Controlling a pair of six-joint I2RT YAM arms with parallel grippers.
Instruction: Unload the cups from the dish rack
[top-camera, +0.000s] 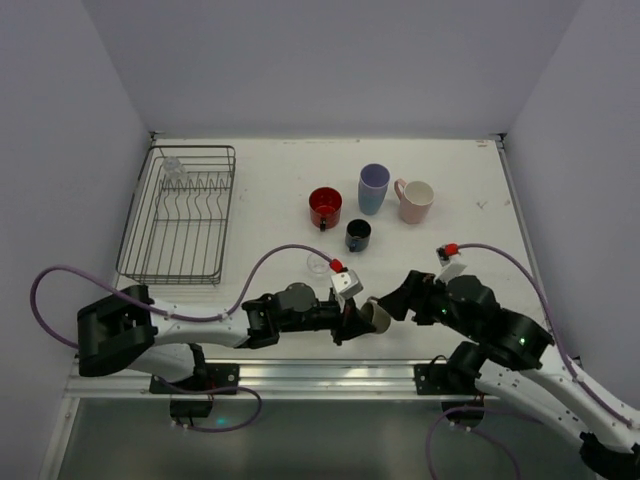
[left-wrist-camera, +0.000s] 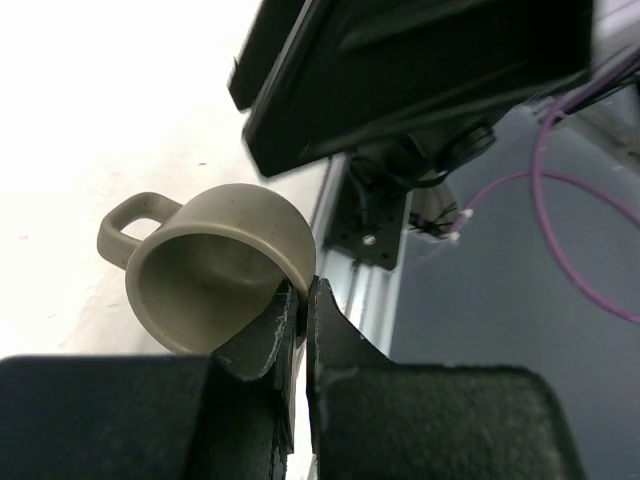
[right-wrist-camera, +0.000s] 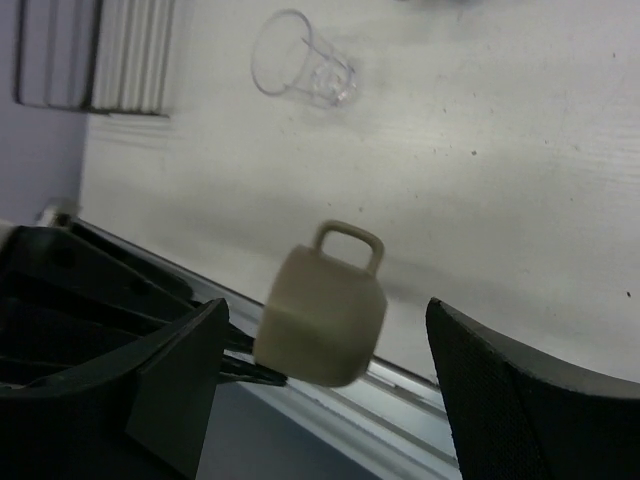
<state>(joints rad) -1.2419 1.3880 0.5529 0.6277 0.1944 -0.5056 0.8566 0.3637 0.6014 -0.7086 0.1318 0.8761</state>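
My left gripper (top-camera: 358, 318) is shut on the rim of the beige-olive mug (top-camera: 377, 316) and holds it on its side above the table's near edge. In the left wrist view the mug (left-wrist-camera: 215, 265) opens towards the camera, its rim pinched between my fingers (left-wrist-camera: 262, 335). My right gripper (top-camera: 395, 305) is open, its fingers either side of the mug (right-wrist-camera: 325, 305) without touching it. The dish rack (top-camera: 180, 215) stands at the far left with a clear glass (top-camera: 174, 168) in its back corner. Another clear glass (top-camera: 318, 265) lies on the table.
A red mug (top-camera: 325, 207), a lavender tumbler (top-camera: 374, 188), a pale pink mug (top-camera: 414, 200) and a dark blue cup (top-camera: 358, 235) stand together on the table at the back middle. The metal rail (top-camera: 330, 375) runs along the near edge.
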